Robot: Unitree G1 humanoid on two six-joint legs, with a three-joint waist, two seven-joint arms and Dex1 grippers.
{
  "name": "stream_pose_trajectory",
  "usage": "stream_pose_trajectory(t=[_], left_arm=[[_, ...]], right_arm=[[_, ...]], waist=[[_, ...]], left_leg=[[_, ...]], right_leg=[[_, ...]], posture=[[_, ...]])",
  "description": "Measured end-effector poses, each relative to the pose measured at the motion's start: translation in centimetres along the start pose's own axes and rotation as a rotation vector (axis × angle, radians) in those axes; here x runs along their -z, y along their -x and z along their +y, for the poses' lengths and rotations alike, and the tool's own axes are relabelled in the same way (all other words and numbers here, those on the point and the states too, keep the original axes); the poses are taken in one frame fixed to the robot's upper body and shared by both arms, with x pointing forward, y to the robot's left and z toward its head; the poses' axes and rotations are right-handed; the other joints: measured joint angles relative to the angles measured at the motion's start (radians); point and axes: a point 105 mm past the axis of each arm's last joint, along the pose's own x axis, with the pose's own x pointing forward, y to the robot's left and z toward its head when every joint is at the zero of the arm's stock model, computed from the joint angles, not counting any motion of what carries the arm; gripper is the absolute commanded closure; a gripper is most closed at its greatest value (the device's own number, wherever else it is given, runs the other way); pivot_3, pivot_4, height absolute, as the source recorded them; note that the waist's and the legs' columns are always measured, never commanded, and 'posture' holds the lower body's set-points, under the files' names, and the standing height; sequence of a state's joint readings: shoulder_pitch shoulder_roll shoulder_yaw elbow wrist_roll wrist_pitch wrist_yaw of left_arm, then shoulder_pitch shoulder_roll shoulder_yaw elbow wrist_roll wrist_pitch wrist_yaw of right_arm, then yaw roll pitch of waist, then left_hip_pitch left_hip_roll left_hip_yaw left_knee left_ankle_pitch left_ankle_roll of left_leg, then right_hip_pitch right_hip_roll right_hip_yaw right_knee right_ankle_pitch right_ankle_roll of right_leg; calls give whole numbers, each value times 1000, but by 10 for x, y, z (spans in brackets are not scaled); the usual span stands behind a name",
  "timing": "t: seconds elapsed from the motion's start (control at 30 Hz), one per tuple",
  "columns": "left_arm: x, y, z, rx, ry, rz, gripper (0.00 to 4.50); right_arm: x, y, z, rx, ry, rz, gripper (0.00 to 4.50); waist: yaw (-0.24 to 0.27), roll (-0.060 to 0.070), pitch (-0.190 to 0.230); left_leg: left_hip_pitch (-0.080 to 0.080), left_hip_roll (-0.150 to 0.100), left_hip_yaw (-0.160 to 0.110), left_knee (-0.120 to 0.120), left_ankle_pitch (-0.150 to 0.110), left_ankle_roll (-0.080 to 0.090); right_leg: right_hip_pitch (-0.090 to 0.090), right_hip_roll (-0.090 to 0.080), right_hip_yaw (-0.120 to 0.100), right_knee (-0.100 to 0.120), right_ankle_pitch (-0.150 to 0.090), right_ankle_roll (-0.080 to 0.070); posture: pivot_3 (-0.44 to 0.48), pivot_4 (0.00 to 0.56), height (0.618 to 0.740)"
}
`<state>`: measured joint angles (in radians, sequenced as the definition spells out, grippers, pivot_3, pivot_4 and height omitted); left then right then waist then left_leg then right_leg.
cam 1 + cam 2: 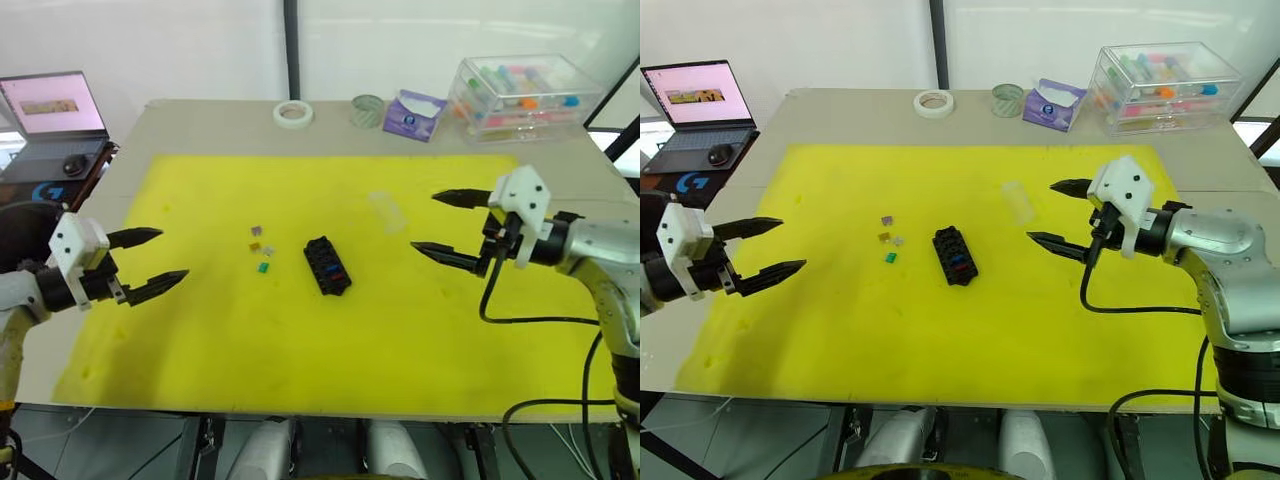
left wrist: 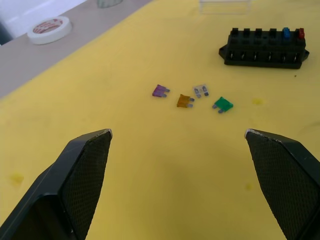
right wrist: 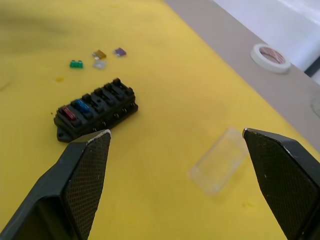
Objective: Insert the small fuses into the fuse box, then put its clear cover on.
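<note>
Fuse box (image 1: 327, 266) sits mid-mat between the left end effector (image 1: 157, 261) and right end effector (image 1: 440, 224), both spread wide and empty.

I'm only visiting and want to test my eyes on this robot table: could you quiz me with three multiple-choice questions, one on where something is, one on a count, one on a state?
1. Where does the clear cover lie?
A. on the fuse box
B. on the yellow mat, apart from the box
C. on the laptop

2. How many loose fuses lie beside the fuse box?
A. one
B. four
C. nine

3. How is the left pincer?
A. open, empty
B. shut on a fuse
C. shut on the cover

Answers:
1 B, it rests flat on the mat, away from the box.
2 B, purple, amber, grey and green.
3 A, its fingers stand wide apart over bare mat.
</note>
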<state>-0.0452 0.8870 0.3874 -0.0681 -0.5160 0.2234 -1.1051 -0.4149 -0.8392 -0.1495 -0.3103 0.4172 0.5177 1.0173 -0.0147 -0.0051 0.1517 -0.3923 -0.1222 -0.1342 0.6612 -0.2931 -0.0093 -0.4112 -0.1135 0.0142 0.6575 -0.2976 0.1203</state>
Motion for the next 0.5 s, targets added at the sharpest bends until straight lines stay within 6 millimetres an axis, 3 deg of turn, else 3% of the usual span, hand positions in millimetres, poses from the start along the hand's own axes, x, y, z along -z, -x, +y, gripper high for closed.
stream_pose_trajectory(t=[0.27,0.33,0.5], left_arm=[[3,0,-17,-19,259,-15,0],[4,-1,-22,-10,392,-41,0],[7,-9,-30,37,623,-41,0]], right_arm=[[-42,-49,28,-250,107,-110,22],[-51,-63,36,-309,139,-119,22],[-57,-79,47,-382,181,-120,22]], waist=[[3,0,1],[1,1,1],[5,0,1]], left_leg=[[0,1,0,0,0,0],[0,1,0,0,0,0],[0,0,0,1,0,0]], right_leg=[[0,1,0,0,0,0],[0,1,0,0,0,0],[0,1,0,1,0,0]], posture=[[0,150,740],[0,150,740],[0,150,740]])
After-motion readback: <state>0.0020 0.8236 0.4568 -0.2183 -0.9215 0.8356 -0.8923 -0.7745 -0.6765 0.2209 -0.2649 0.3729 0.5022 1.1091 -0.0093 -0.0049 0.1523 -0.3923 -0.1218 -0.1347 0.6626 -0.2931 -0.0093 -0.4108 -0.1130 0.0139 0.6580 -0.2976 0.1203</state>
